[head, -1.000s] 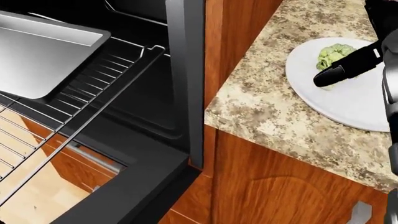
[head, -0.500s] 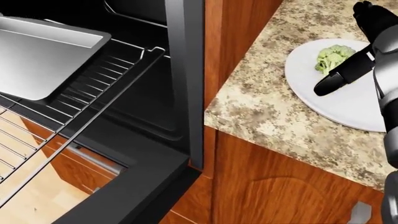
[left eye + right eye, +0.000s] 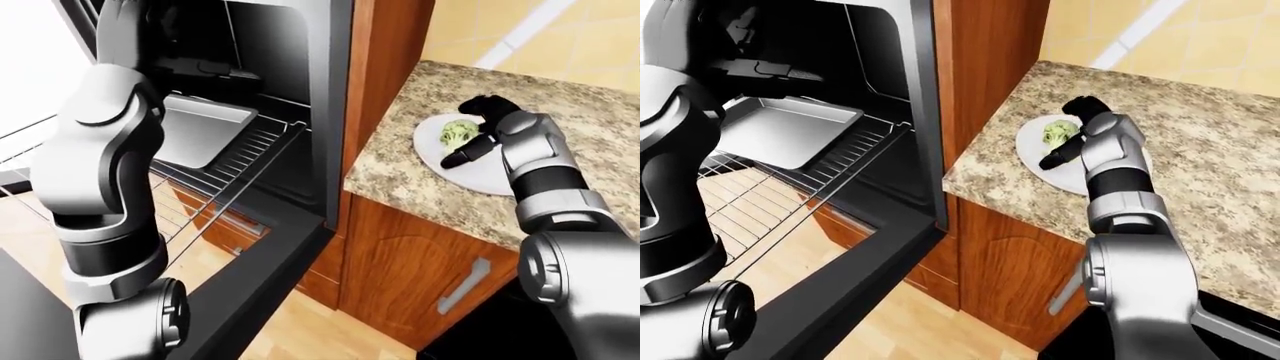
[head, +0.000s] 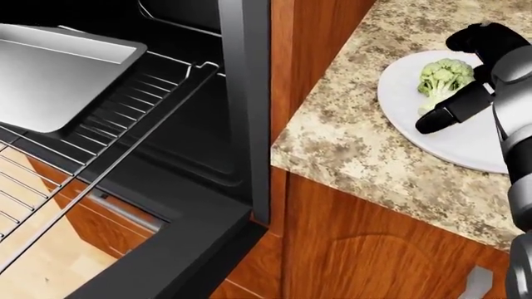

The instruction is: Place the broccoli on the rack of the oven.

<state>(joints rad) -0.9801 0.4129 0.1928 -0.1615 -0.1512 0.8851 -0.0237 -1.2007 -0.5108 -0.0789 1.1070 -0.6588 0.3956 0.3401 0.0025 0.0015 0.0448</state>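
The green broccoli lies on a white plate on the speckled counter at the right of the head view. My right hand is open over the plate. Its black thumb lies just below the broccoli and its other fingers curl above it, not closed round it. The oven rack shows at the left inside the open oven, with a metal tray on it. My left arm rises at the left of the left-eye view. Its hand is lost against the dark oven.
The open oven door juts out at the bottom left. A lower wire rack is pulled out beside it. A dark oven side frame and wooden cabinet stand between the oven and the counter.
My right hand has moved down the head view over the plate. Its fingers now stand on both sides of the broccoli, which shows more fully. The broccoli has not moved.
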